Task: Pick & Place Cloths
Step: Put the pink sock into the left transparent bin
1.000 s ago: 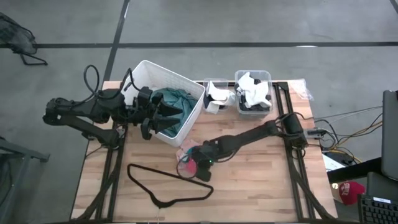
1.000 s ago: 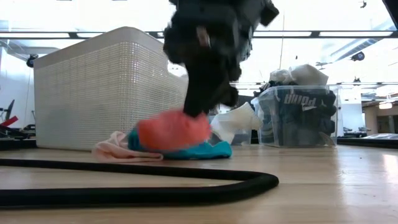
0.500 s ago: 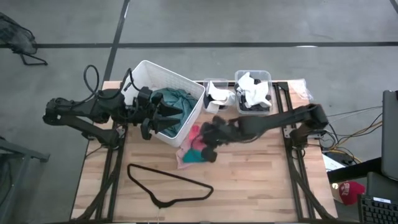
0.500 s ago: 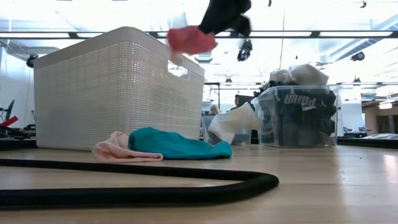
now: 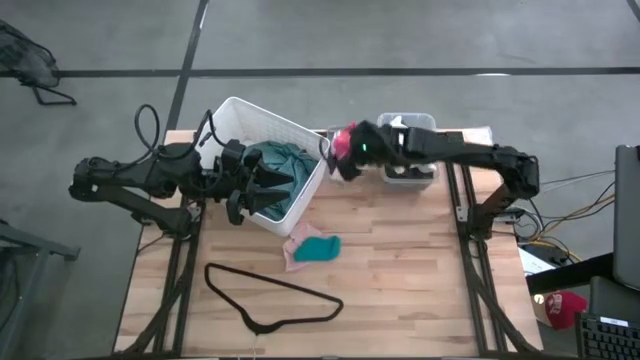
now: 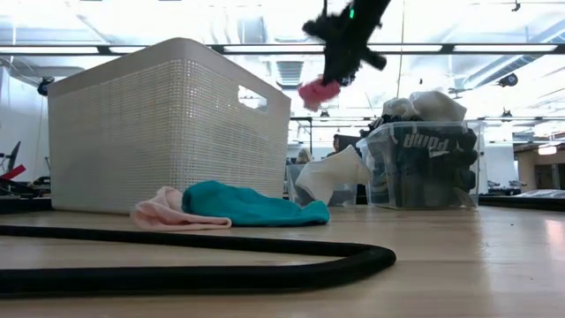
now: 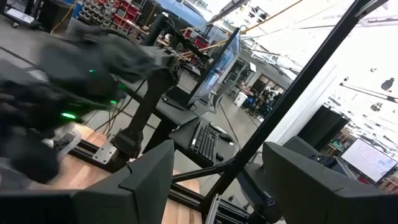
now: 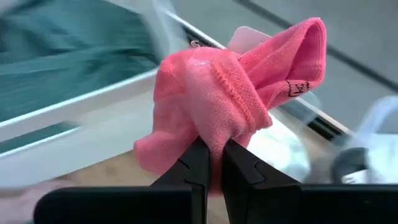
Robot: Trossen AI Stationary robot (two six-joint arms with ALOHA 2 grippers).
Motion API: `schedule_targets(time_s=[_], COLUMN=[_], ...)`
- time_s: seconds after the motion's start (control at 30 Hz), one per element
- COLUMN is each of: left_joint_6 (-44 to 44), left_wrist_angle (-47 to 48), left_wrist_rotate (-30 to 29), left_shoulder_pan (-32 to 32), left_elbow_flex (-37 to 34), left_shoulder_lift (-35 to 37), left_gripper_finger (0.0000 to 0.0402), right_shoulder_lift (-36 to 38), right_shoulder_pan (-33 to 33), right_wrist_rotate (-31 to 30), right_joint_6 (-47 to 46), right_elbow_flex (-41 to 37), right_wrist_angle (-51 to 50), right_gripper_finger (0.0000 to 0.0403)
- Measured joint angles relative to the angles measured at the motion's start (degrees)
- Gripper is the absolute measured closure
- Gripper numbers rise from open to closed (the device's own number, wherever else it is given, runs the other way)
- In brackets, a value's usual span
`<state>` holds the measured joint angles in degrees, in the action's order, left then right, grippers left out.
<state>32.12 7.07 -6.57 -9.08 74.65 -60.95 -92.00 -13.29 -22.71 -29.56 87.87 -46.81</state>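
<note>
The right gripper (image 5: 347, 148) pinches a pink sock (image 8: 230, 106) in the air beside the white basket (image 5: 240, 112), above the small bins. The left gripper (image 5: 262, 188) hangs spread open over the green cloth (image 5: 282, 158) in the basket.

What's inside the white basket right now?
In the white basket, a large teal-green cloth fills the visible part. The left gripper hangs over the near rim, fingers open, hiding what lies below it. The right gripper holds a pink cloth beside the basket.
</note>
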Motion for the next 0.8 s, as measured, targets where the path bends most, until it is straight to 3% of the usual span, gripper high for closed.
schedule_targets(time_s=[0.27, 0.4, 0.8], left_joint_6=[1.6, 2.8, 2.4], left_wrist_angle=[0.1, 0.4, 0.3], left_wrist_rotate=[0.0, 0.0, 0.1], left_shoulder_pan=[0.0, 0.0, 0.0], left_elbow_flex=[0.0, 0.0, 0.0], left_shoulder_lift=[0.0, 0.0, 0.0], left_gripper_finger=[0.0152, 0.0151, 0.0151], right_shoulder_lift=[-6.9, -10.7, -10.5], right_shoulder_pan=[-13.2, -15.6, -14.1], right_wrist_rotate=[15.0, 16.0, 16.8], right_joint_6=[0.9, 1.2, 1.5], right_elbow_flex=[0.0, 0.0, 0.4], right_wrist_angle=[0.3, 0.2, 0.6], right_gripper_finger=[0.0381, 0.0368, 0.0225])
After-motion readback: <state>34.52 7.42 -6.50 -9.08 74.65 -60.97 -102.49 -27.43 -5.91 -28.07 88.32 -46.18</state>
